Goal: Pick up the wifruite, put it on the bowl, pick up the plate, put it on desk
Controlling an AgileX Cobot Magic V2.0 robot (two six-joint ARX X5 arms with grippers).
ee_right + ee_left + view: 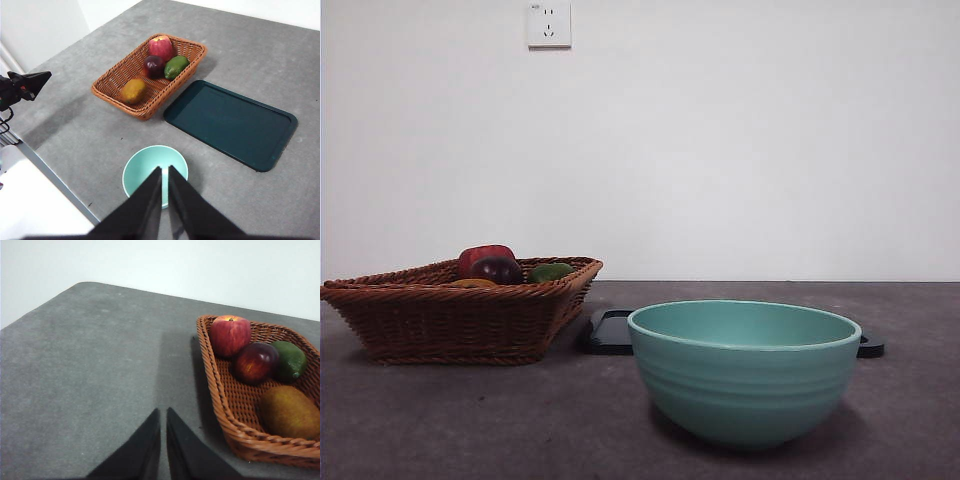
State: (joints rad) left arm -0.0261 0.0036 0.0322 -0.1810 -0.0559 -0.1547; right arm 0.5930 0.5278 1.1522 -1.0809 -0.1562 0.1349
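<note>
The golden-brown wifruite [290, 412] lies in the near corner of a brown wicker basket [235, 405]; it also shows in the right wrist view [133, 91] and as a sliver in the front view [472, 283]. The mint-green bowl [744, 372] stands empty on the dark grey desk [470, 420], in front of a flat black tray [230, 122]. My left gripper [163, 411] is shut and empty, hovering over the desk beside the basket. My right gripper [165, 169] is shut and empty, high above the bowl [145, 165]. No arm shows in the front view.
The basket [460, 315] at the front view's left also holds a red apple [230, 335], a dark red-purple fruit [255, 362] and a green fruit [290, 360]. The tray [610, 332] lies behind the bowl. The left arm's tip [27, 82] shows near the desk's edge.
</note>
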